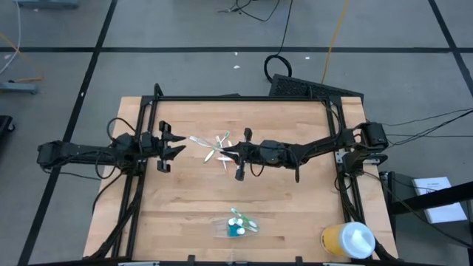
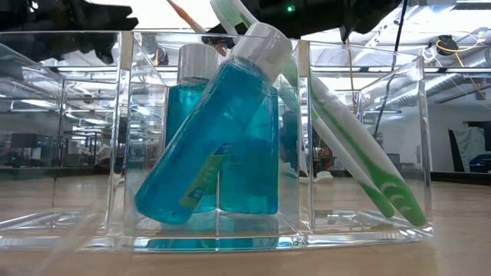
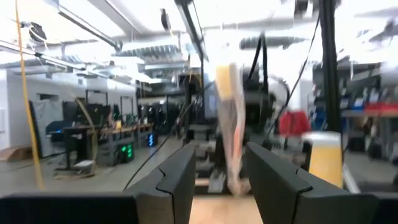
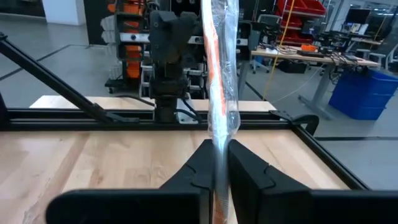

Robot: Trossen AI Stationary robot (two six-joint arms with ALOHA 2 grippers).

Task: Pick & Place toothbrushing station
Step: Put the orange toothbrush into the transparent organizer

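The toothbrushing station (image 1: 236,225), a clear plastic holder, stands on the wood near the table's front edge. It holds blue bottles (image 2: 222,130) and green-and-white toothbrushes (image 2: 360,153). My right gripper (image 1: 232,154) is at the table's middle, shut on a toothbrush in a see-through wrapper (image 4: 221,74), white with orange. My left gripper (image 1: 179,146) is open and empty to the left of it, fingers pointing at it; the wrapped toothbrush (image 3: 230,124) shows beyond its fingers. My right gripper pinches the wrapped toothbrush low on its length (image 4: 220,138) between its two fingers. The fingers are level, come from the table's right and lie across it. The toothbrush slants up to the left, toward my left gripper, most of it above the fingers (image 4: 249,171); its lower end is hidden by them.
A yellow cup with a white lid (image 1: 347,240) stands at the near right corner. A black frame (image 1: 244,99) runs along the table's far edge and sides. Bare wood (image 1: 185,199) lies between the grippers and the station.
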